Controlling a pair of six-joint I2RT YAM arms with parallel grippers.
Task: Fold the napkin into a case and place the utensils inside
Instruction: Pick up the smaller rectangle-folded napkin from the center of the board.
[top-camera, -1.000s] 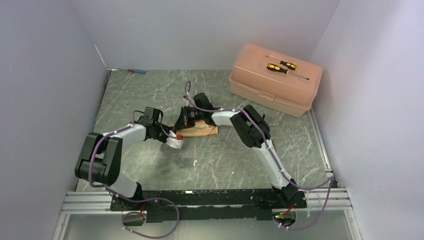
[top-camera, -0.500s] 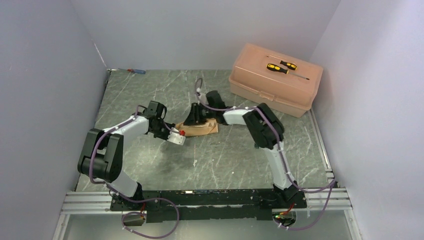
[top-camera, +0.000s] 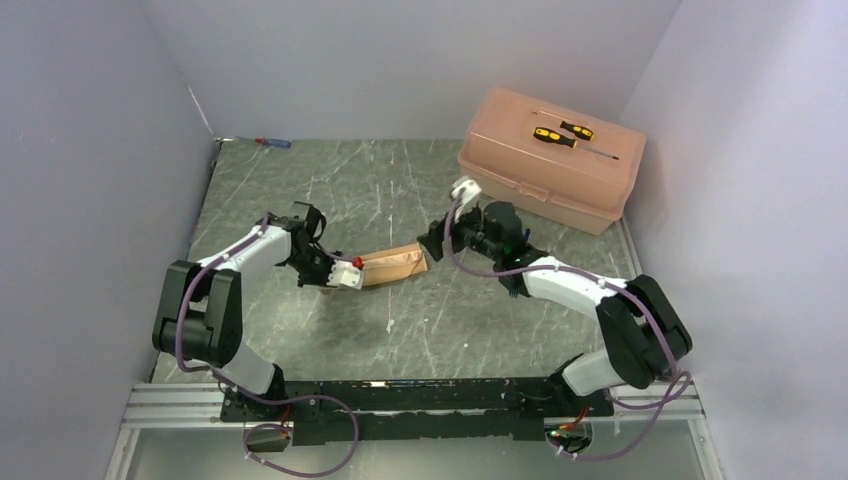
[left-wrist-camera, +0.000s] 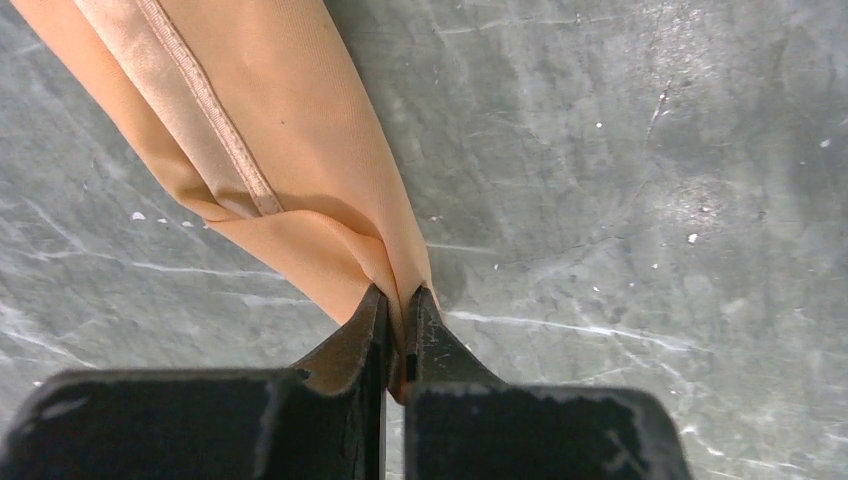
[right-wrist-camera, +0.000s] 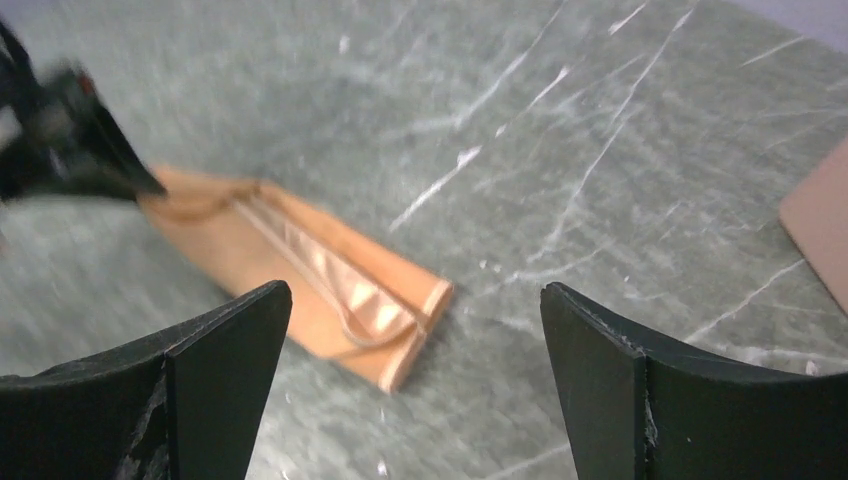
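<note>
The peach-orange napkin (top-camera: 393, 266) lies on the table folded into a narrow flat case with layered flaps. My left gripper (top-camera: 345, 277) is at its left end, and in the left wrist view that gripper (left-wrist-camera: 400, 300) is shut on a pinched corner of the cloth (left-wrist-camera: 270, 130). My right gripper (top-camera: 435, 240) hovers just off the case's right end, apart from it. In the right wrist view it (right-wrist-camera: 415, 288) stands wide open with nothing between its fingers, and the case (right-wrist-camera: 300, 265) lies below and ahead. The utensils are mostly hidden under my right arm.
A hard pink plastic box (top-camera: 545, 160) stands at the back right with two yellow-and-black screwdrivers (top-camera: 562, 133) on its lid. Its corner (right-wrist-camera: 820, 220) shows in the right wrist view. A red-and-blue screwdriver (top-camera: 270, 142) lies at the back left by the wall.
My right gripper opened, let go of the napkin and drew back to the right. My left gripper closed on the napkin's left end. The cloth now lies flatter and longer.
</note>
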